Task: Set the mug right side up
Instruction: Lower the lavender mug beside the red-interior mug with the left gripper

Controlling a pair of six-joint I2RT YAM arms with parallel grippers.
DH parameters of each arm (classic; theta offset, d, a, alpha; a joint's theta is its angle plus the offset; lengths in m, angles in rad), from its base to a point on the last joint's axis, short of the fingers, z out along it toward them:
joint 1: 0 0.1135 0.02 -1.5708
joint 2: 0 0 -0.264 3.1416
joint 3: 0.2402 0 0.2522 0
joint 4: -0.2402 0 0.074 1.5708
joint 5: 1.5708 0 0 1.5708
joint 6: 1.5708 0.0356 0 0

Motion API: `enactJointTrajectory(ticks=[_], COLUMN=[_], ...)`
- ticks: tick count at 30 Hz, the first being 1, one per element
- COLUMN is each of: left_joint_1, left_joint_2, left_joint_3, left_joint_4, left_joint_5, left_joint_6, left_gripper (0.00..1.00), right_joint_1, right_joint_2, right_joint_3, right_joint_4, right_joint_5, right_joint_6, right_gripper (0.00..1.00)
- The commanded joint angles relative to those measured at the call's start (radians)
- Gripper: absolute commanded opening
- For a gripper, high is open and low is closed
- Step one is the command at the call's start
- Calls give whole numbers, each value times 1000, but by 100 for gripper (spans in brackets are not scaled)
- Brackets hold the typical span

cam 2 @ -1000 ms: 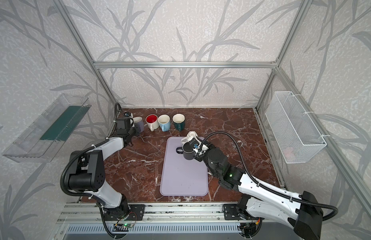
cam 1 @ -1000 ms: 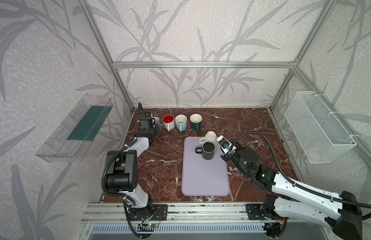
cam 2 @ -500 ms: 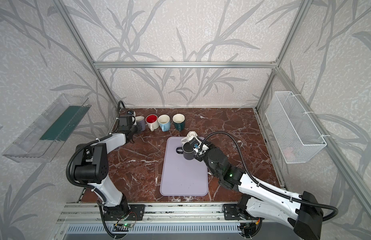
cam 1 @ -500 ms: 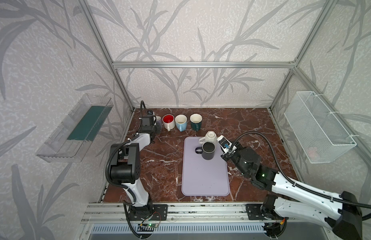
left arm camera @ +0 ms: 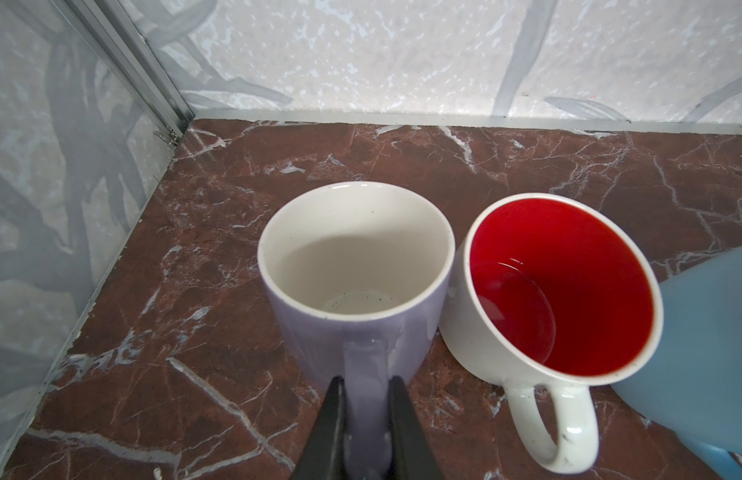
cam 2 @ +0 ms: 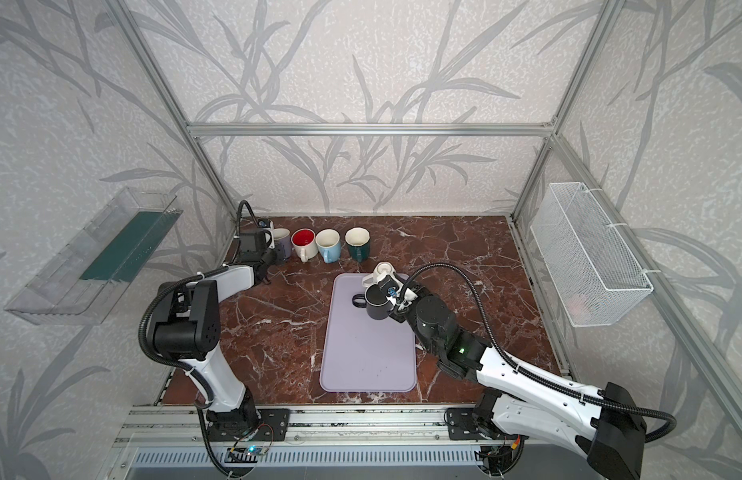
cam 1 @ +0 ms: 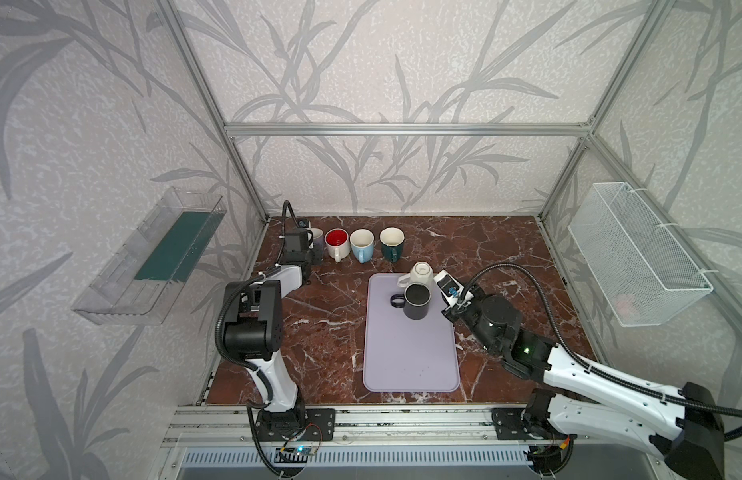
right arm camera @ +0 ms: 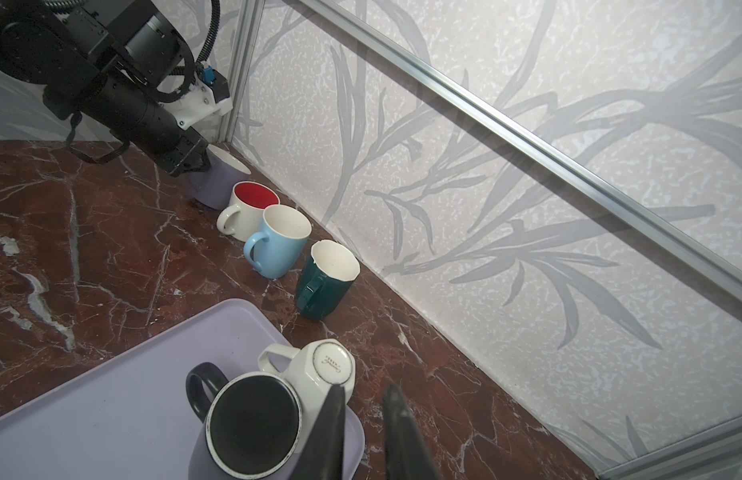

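1. left gripper (left arm camera: 367, 382) pinches the handle of the purple mug (left arm camera: 352, 332), which stands mouth up.
2. just beside that mug stands a red mug (left arm camera: 560, 286), white outside, also mouth up.
3. right gripper (right arm camera: 364, 388) has its fingers a little apart, with nothing between them.
4. just beside one finger sits the white mug (right arm camera: 319, 370), upside down, base up, on a corner of the mat (right arm camera: 132, 395).
5. a dark mug (right arm camera: 253, 419) touches the white mug.

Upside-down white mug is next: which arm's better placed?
Right. The right hand hangs empty beside the white mug; the left hand is shut on the handle of the lavender mug, back-left corner.
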Motion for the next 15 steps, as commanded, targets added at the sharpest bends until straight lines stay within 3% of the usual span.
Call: enactJointTrajectory(ticks=[1, 15], left_joint_1=[6, 5], left_joint_2=[-2, -42], left_joint_3=[4, -57], left_joint_4=[109, 148], left_joint_5=[9, 0], left_joint_6=[38, 41], left_gripper=[0, 4], right_joint_1=[-6, -7], right_joint_2=[-7, -1], right_joint_3=[-6, -1], right_joint_4=[14, 11], right_joint_5=[16, 6], right_joint_6=[-7, -6], right_gripper=[19, 19])
